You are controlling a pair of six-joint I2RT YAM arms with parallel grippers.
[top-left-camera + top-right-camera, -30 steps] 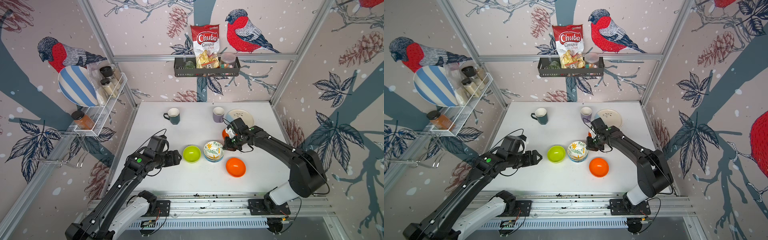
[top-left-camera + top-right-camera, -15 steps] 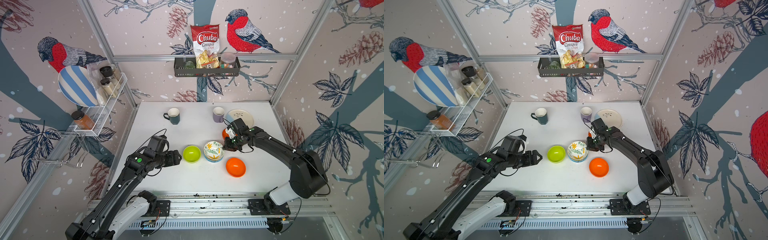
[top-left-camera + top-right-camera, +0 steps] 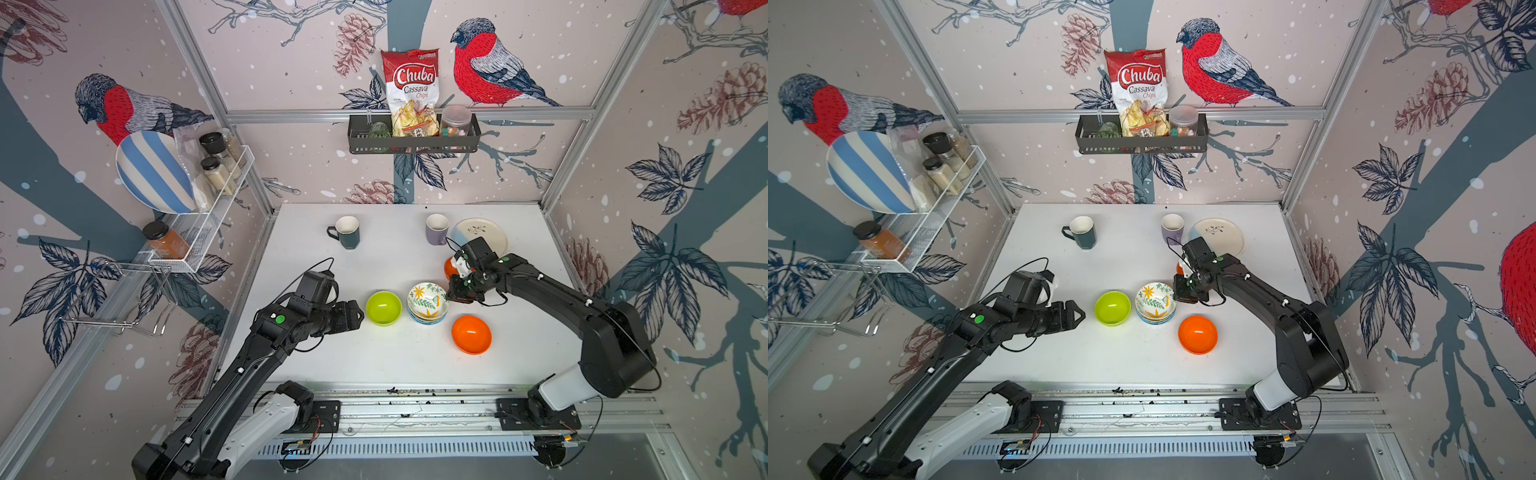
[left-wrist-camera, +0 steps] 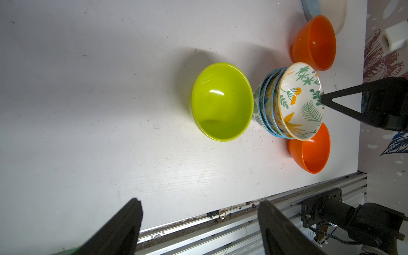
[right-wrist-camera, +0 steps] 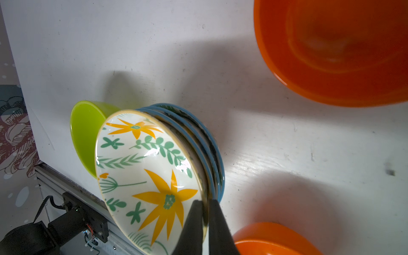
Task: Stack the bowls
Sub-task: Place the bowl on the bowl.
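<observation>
Floral bowl [image 5: 143, 172] has its rim pinched by right pincer [image 5: 204, 202].

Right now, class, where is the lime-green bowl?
In both top views the lime-green bowl sits upright mid-table, between the left hand and the stack of patterned bowls.

White surface [image 3: 395, 365]: green bowl [image 3: 383, 307] just beside stack of patterned bowls [image 3: 428, 305] mid; orange bowl [image 3: 471, 334] nr front, second orange bowl [image 3: 450, 268] behind stack; dark mug [image 3: 347, 232], lilac mug [image 3: 436, 229] & plate [image 3: 486, 235] at back.
</observation>
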